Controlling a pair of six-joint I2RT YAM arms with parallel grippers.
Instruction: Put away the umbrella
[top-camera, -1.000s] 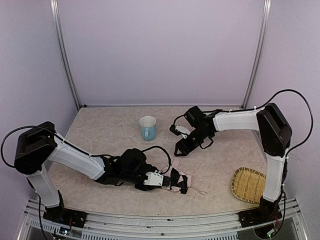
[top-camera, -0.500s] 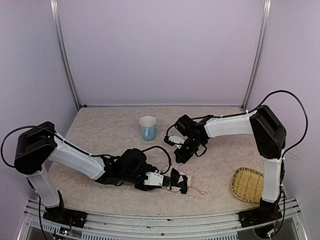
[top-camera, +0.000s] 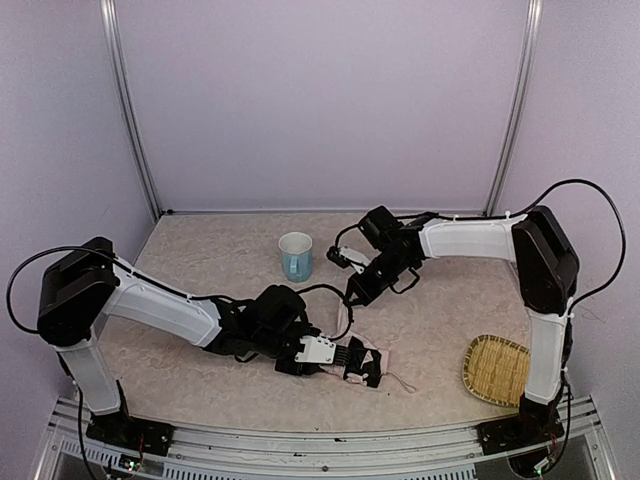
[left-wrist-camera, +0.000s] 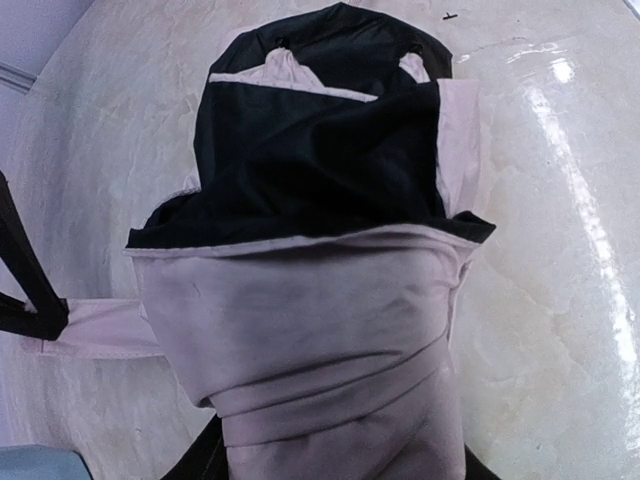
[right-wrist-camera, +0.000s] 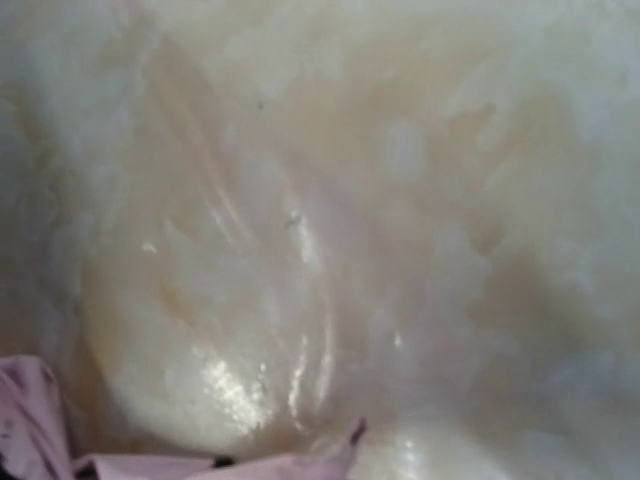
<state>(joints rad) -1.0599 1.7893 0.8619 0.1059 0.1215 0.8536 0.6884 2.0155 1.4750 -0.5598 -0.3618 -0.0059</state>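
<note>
Tabletop (top-camera: 450, 310) of pale, glossy, marbled beige carries everything, closed in by plain lilac walls (top-camera: 320, 100). The left arm (top-camera: 160, 310) lies low across the near side and reaches towards the middle. The right arm (top-camera: 470, 240) stretches in from the far right and bends down towards the centre.

The umbrella (top-camera: 365, 365) lies folded on the table at the near middle, a short crumpled bundle. It is pale pink outside, and its black lining bunches out at the end away from the left arm. The left claw (top-camera: 340, 355) pinches the pink end of it, the cloth filling the space between the fingers. A flat pink band (left-wrist-camera: 100, 328) sticks out sideways from the bundle.

The right claw (top-camera: 356, 293) hangs just above the table, beyond the umbrella, pressed together on the end of the pink band. Its own camera gives only a blurred table and a scrap of pink cloth at the lower edge.

A round woven basket (top-camera: 497, 370) sits at the near right, well apart. A pale blue cup (top-camera: 295, 256) stands upright behind the umbrella, left of the right claw.
</note>
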